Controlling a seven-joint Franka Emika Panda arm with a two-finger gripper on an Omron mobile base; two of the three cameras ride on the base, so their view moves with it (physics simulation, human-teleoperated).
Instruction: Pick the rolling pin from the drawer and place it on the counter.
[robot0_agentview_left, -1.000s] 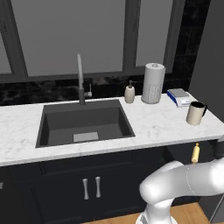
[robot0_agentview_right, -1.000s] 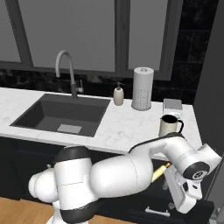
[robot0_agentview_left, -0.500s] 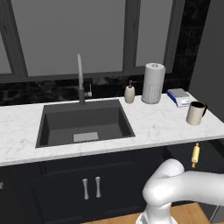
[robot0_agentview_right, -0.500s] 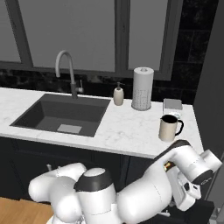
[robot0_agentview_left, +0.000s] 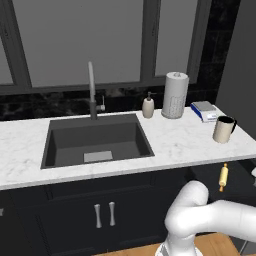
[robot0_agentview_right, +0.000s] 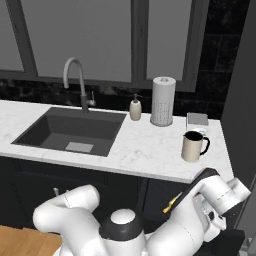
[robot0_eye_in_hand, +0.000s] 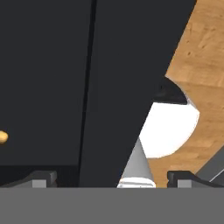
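Gripper (robot0_eye_in_hand: 111, 179) fingertips sit wide apart and empty in the hand view, facing the dark drawer (robot0_eye_in_hand: 65, 87). Left base view: the rolling pin (robot0_agentview_left: 223, 176) lies in the open drawer, below the counter (robot0_agentview_left: 175, 145), right of the sink. A misaimed approach could strike the drawer wall.

The white arm folded low and reached far right, its tool (robot0_eye_in_hand: 111, 179) pointing downward with both finger tips spread wide apart.

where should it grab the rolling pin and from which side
Grip the rolling pin across its thicker pale middle, not the narrow handles, which give less to hold. It lies flat in the open drawer below the counter, so coming down from above looks best.
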